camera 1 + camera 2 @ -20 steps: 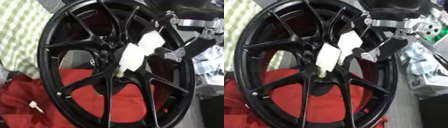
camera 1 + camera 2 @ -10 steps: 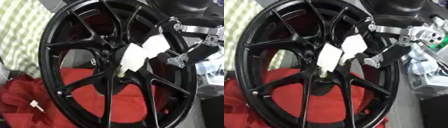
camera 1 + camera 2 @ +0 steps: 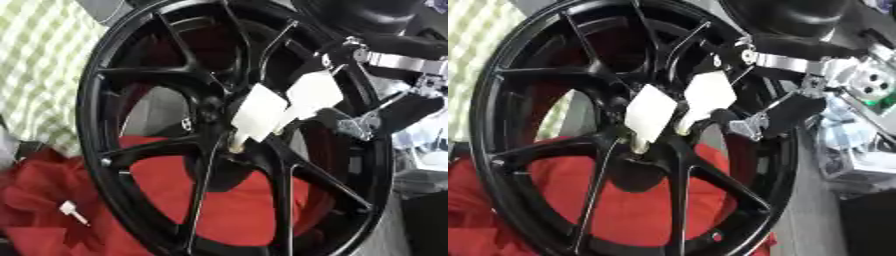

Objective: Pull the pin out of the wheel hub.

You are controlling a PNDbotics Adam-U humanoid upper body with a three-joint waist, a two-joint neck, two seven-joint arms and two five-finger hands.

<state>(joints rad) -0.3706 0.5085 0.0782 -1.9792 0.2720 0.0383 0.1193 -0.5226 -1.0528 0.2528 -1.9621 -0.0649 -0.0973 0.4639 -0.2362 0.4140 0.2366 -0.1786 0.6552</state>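
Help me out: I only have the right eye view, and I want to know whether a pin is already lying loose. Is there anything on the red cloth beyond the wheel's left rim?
Observer: Yes. The left eye view shows a small white thing on the red cloth, low at the left, mostly hidden behind the wheel's rim in your picture.
Operator: Does it touch the wheel?
Observer: No. It lies apart from the rim of the wheel, with bare red cloth between them. I cannot tell whether it is a pin.
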